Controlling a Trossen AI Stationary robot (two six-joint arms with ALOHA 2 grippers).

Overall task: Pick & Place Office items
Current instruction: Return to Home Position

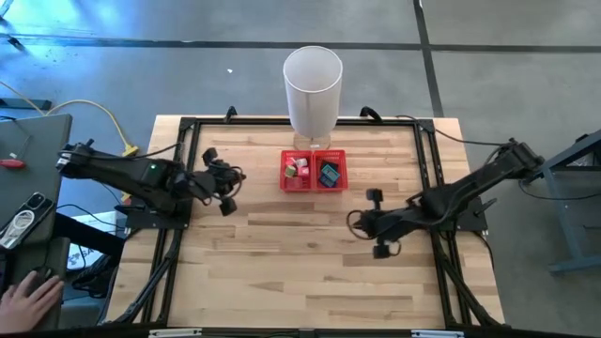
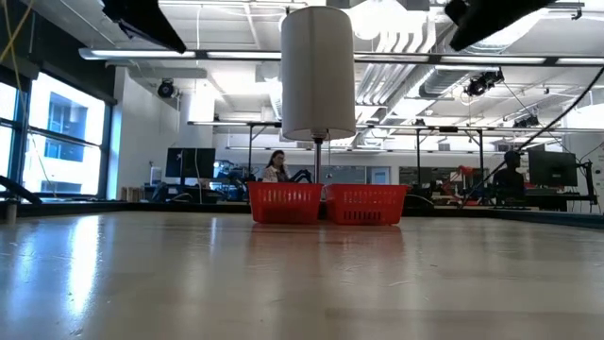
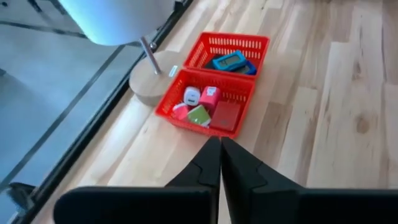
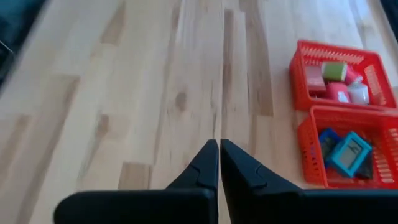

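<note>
The office items lie in the red mesh tray at the table's far middle. Pink, red, white and green-white pieces fill its left compartment, and blue and teal pieces its right one. My left gripper hovers shut to the tray's left with nothing between its fingers. My right gripper hovers shut near the table's middle, on the near right of the tray, also with nothing in it. The low view shows the tray and parts of both grippers at its top edge.
A lamp with a tall white cylinder shade stands on a thin post with a round wooden foot, just behind the tray. Black frame rails run along the table's sides. A person's hand rests at a desk off the table's left. Bare wood lies in front.
</note>
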